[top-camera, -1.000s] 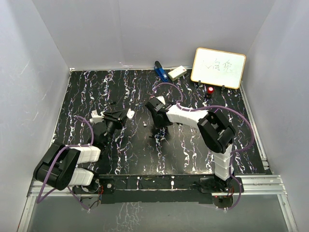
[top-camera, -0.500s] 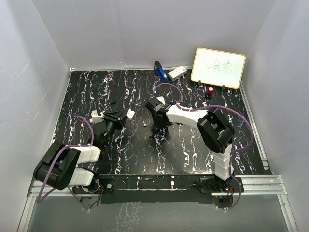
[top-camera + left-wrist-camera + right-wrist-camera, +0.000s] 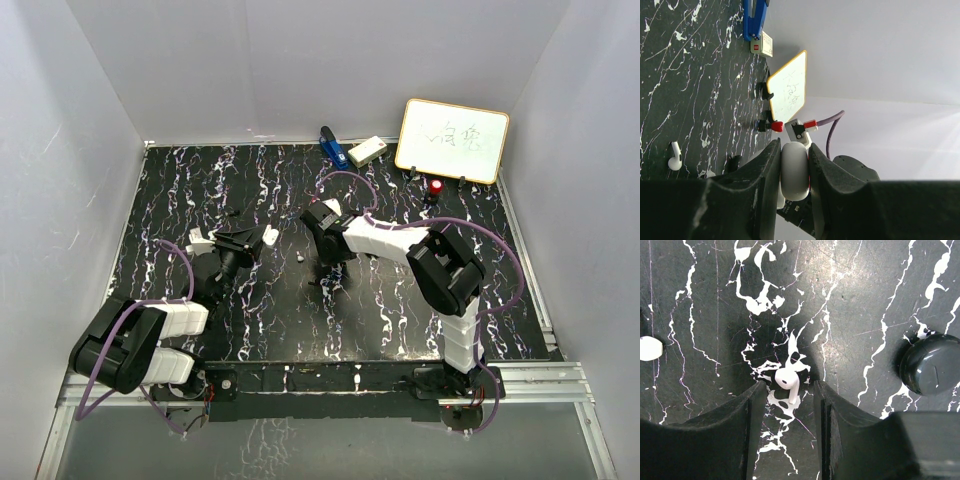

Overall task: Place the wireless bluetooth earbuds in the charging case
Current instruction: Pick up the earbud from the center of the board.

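white earbud (image 3: 787,382) between parted fingers (image 3: 740,435) (on marbled table (image 3: 865,300)), black knob (image 3: 932,365) at right

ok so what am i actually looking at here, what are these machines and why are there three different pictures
These are two robot arms bolted at the near edge of a black marbled table. The wide picture comes from a fixed camera above and behind them. The other two come from small cameras on each arm's wrist, so each arm's own black fingers show at the bottom.

The left gripper is shut on a small round white charging case. The right gripper is open, with a finger on either side of a white earbud that lies on the table. A second earbud lies loose nearby, and there is a black round object too. At the far edge are a whiteboard, a blue object and a cream box.
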